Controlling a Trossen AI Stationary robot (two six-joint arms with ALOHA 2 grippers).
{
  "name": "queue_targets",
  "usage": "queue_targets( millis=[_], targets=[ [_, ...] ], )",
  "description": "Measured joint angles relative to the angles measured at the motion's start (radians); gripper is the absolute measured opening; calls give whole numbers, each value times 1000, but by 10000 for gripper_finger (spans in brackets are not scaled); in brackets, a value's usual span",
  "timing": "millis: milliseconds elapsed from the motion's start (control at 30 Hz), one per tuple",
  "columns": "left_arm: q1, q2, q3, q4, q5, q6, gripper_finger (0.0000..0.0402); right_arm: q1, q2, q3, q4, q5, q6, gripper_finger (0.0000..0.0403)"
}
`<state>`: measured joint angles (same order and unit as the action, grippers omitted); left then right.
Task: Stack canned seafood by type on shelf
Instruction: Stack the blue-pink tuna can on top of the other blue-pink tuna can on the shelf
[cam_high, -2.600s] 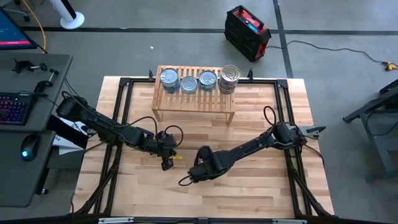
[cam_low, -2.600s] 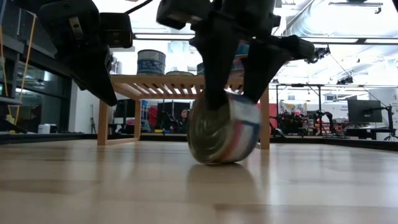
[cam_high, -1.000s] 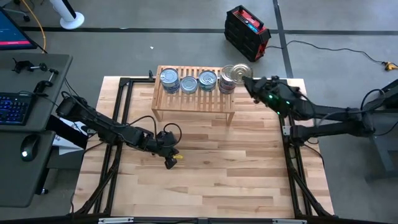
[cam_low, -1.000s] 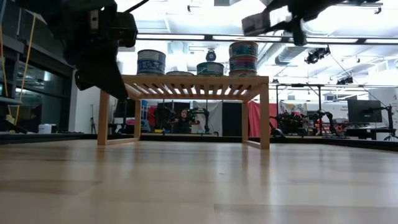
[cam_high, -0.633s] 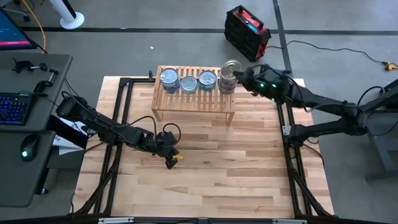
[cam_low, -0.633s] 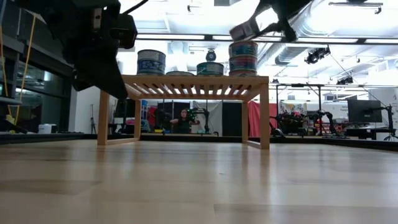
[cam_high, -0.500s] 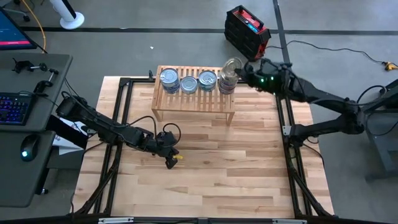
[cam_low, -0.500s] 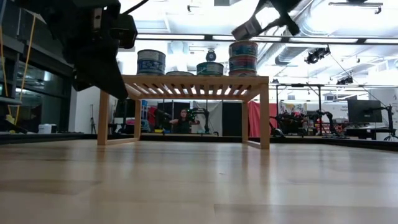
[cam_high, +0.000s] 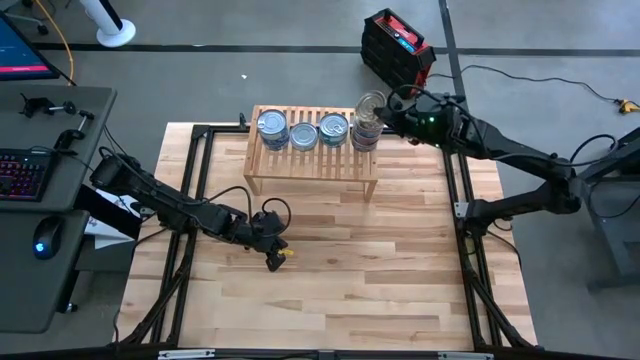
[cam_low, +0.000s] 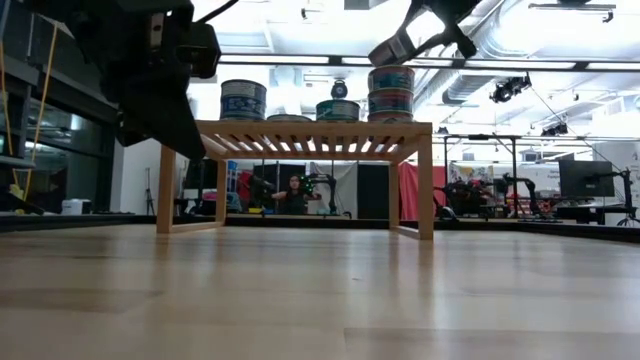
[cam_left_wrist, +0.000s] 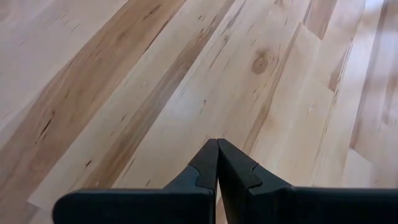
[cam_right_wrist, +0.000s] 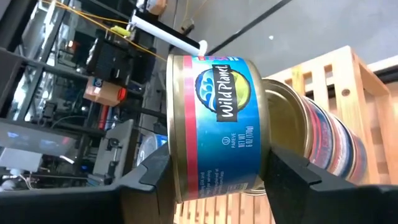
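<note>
The shelf (cam_high: 312, 160) stands at the table's far edge. On its slatted top rest several tins (cam_high: 272, 128) (cam_high: 304, 135) (cam_high: 334, 128), some stacked at the left end, and, at its right end, a stack of tins (cam_high: 366, 133) (cam_right_wrist: 329, 140). My right gripper (cam_high: 384, 113) (cam_right_wrist: 217, 171) is shut on a blue-labelled tin (cam_right_wrist: 214, 121) with gold ends, close over that stack's gold lid (cam_right_wrist: 285, 121). My left gripper (cam_high: 272, 258) (cam_left_wrist: 217, 146) is shut on nothing, over the bare tabletop left of centre. My right gripper pinches the tin between its two fingers (cam_right_wrist: 155, 174), one on each flat end (cam_right_wrist: 174, 155), the label band facing the wrist camera. It comes from the table's right side, slanting slightly down. The tin is lifted clear of the table, tilted. Whether it touches the stack, I cannot tell.
A black and red case (cam_high: 398, 42) lies on the floor beyond the table. A desk with a keyboard (cam_high: 25, 172) stands at the left. Black frame rails (cam_high: 460, 180) run along the table's sides. Bare tabletop (cam_high: 380, 270) lies in front of the shelf.
My right gripper has carried the tin toward the table's far edge, up to the stack at the shelf's right end. It has also rolled and tipped closer to level. The tin stays in its hold.
</note>
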<state>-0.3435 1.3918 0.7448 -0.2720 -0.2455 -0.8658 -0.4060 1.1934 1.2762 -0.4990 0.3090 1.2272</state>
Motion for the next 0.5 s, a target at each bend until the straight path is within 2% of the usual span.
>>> queue_targets(
  millis=[100,333,500],
  targets=[
    [0,0,0,0,0,13,0,0,0,-2,9,0,-1,169],
    [0,0,0,0,0,23,0,1,-2,-3,17,1,-4,256],
    [0,0,0,0,0,23,0,1,-2,-3,15,1,-5,266]
  ],
)
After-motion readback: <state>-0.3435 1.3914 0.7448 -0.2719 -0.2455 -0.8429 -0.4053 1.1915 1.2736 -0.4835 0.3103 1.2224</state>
